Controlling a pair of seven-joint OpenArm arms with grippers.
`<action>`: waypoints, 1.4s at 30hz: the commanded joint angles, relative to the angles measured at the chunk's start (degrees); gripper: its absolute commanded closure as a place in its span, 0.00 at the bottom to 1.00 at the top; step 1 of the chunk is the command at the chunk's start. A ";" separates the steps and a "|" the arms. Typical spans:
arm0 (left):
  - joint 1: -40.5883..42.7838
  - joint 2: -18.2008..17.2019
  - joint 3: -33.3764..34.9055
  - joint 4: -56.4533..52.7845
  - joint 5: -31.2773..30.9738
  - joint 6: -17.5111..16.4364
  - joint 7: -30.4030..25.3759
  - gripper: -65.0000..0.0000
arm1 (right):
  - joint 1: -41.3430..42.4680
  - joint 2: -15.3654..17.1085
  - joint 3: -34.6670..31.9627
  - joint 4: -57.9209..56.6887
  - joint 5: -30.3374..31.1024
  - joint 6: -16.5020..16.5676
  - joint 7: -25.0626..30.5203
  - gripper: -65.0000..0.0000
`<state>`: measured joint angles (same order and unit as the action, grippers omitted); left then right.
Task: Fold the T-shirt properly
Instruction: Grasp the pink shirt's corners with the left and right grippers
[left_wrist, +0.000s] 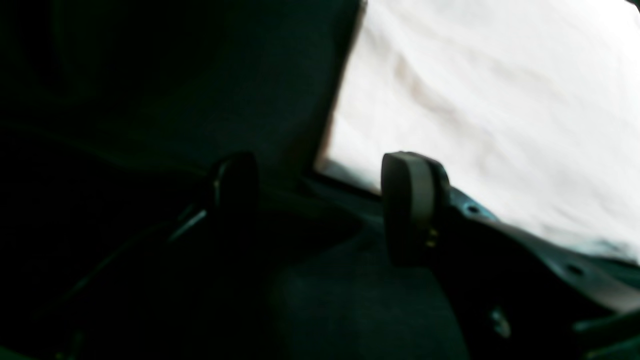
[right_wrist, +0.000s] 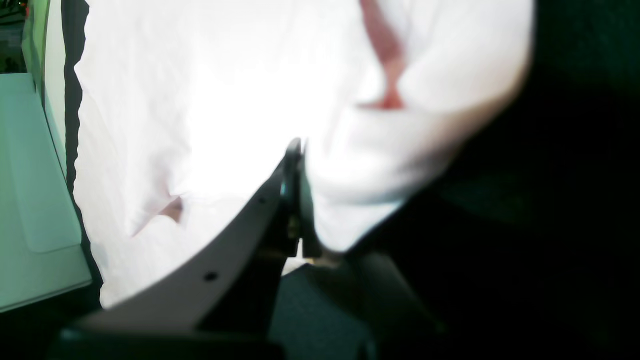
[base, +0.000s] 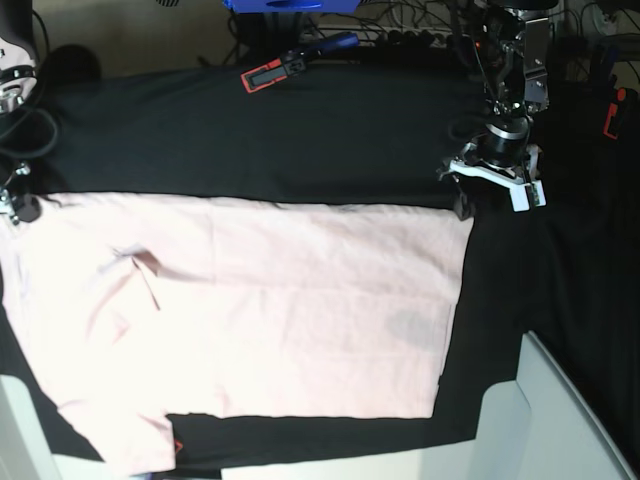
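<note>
The pale pink T-shirt (base: 280, 310) lies spread flat on the black table cloth (base: 330, 140), plain side up, with one sleeve at the near left. My left gripper (base: 492, 192) hovers just off the shirt's far right corner. In the left wrist view it (left_wrist: 322, 195) is open, and the cloth's edge (left_wrist: 475, 100) lies just past its empty fingers. My right gripper (base: 18, 205) is at the shirt's far left corner. In the right wrist view its jaws (right_wrist: 296, 195) are pressed together, with pink cloth (right_wrist: 210, 100) bunched on both sides of them.
A red and black tool (base: 285, 65) lies at the back of the table, with a blue object (base: 275, 4) and cables behind it. White panels (base: 560, 420) stand at the near right, and another pale panel (right_wrist: 35, 200) is at the near left.
</note>
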<state>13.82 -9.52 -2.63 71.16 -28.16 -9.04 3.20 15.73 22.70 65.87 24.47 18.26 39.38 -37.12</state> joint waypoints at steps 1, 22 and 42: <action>-0.86 -0.46 -0.22 1.06 -0.28 -0.15 -1.58 0.40 | 0.93 1.52 -0.06 0.72 1.04 0.62 0.42 1.00; -9.82 0.24 -0.31 -10.36 -0.28 -0.15 -1.49 0.40 | 0.58 1.52 -0.15 0.72 0.95 0.62 0.33 1.00; -11.58 4.46 0.48 -13.27 -0.19 -0.24 -1.49 0.40 | 0.58 1.52 -0.15 0.72 0.95 0.62 0.33 1.00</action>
<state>2.52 -5.06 -2.22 57.47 -28.29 -8.99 0.75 15.51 22.70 65.84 24.47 18.26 39.38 -37.17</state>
